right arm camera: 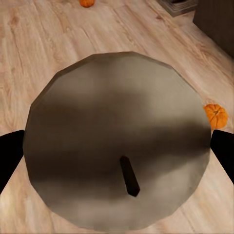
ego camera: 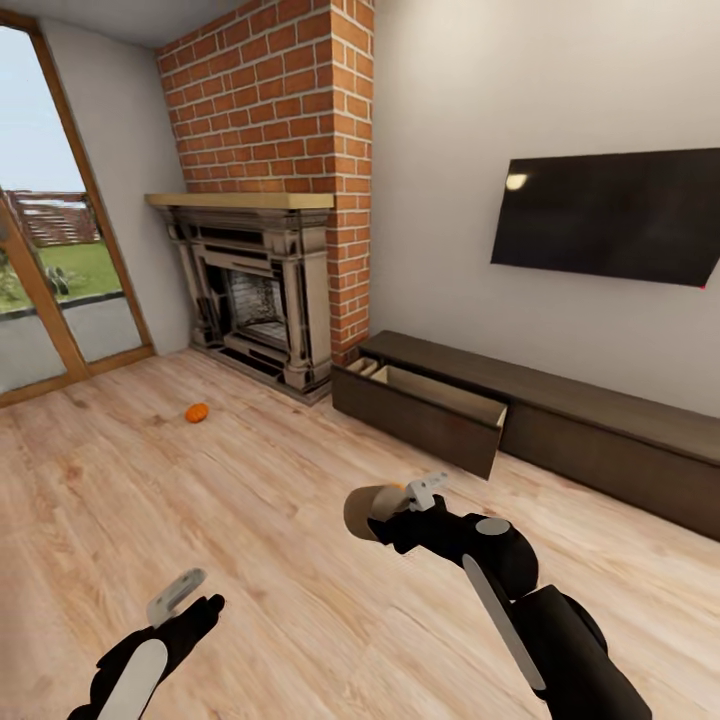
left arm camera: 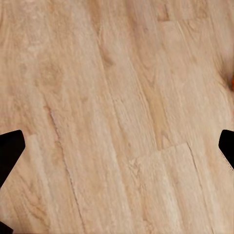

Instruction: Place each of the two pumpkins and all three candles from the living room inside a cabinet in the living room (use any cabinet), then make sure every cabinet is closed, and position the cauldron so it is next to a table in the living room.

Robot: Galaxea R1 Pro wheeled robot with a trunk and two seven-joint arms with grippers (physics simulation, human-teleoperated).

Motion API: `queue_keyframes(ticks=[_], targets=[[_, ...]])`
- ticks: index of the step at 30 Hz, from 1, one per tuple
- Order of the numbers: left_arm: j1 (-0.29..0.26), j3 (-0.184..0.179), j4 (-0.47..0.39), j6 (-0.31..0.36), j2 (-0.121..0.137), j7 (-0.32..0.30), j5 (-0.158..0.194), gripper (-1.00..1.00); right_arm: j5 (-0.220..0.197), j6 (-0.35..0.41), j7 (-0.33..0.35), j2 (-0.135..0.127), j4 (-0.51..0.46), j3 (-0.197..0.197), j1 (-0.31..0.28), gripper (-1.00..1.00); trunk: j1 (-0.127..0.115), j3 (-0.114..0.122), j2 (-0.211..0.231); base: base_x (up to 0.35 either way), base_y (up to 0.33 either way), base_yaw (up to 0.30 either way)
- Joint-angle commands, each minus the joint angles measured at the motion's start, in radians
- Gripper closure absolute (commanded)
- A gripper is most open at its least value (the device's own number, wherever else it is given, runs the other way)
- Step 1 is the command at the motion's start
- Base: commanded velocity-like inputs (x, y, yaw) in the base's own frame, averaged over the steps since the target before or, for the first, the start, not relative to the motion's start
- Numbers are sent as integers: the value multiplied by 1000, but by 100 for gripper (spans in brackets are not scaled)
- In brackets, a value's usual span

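Orange pumpkin (ego camera: 197, 412) before brick fireplace (ego camera: 262, 290)

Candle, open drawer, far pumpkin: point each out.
candle (right arm camera: 117, 141): right wrist view, on its flat top face beside the wick.
open drawer (ego camera: 420, 420): head view, on its dark front panel.
far pumpkin (ego camera: 197, 412): head view, on its orange body, lying on the floor before the fireplace.

fireplace (ego camera: 262, 300) far left | cabinet (ego camera: 600, 425) right along wall, its drawer (ego camera: 425, 410) out | pumpkin (ego camera: 197, 412) on floor (ego camera: 250, 520) before fireplace | TV (ego camera: 610, 215) above cabinet
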Motion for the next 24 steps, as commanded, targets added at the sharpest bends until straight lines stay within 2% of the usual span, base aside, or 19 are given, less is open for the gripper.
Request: queue_keyframes(ticks=[1, 17, 24], targets=[[-1, -2, -1, 0, 1, 9, 8, -100, -7, 4, -3, -1, -1, 1, -1, 100, 1, -1, -1, 315, 45, 185], [-1, -3, -1, 0, 0, 9, 8, -100, -7, -4, -3, -2, -1, -13, -1, 100, 1, -1, -1, 325, 7, 29], [-1, -3, -1, 0, 0, 9, 8, -100, -7, -2, -3, -1, -1, -18, -1, 100, 1, -1, -1, 323, 95, 0]])
